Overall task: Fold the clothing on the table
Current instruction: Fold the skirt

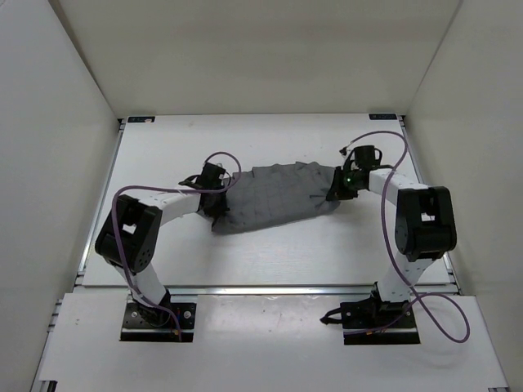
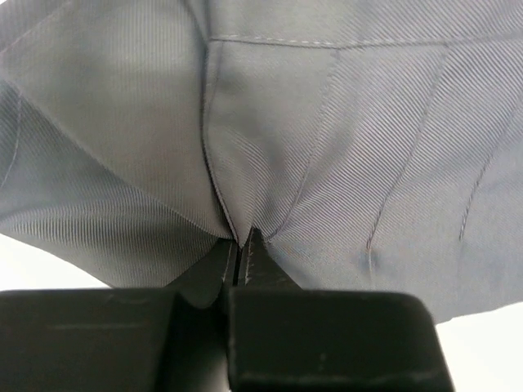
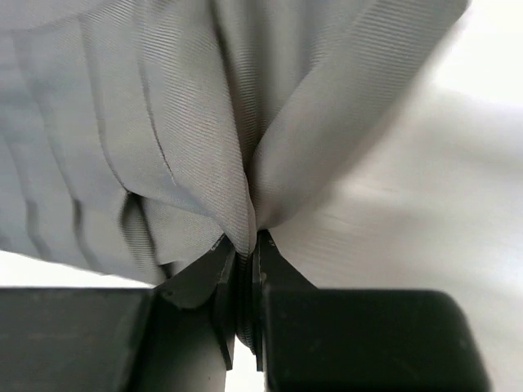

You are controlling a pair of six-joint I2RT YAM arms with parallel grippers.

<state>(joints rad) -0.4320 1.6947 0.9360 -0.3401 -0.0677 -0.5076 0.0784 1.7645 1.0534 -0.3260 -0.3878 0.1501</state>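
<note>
Centrally, the grey skirt (image 1: 274, 200) is laid on the white table (image 1: 270, 253), enclosed by white walls (image 1: 49, 122), and is clamped at opposite ends by the left gripper (image 2: 243, 243) and the right gripper (image 3: 248, 245).

Top external: high behind arms (image 1: 135, 237), looking down on desk (image 1: 245, 261).
Left wrist: tight behind left claw (image 2: 243, 245), facing clothing (image 2: 327, 122).
Right wrist: tight behind right claw (image 3: 248, 253).
Shared: clothing.
</note>
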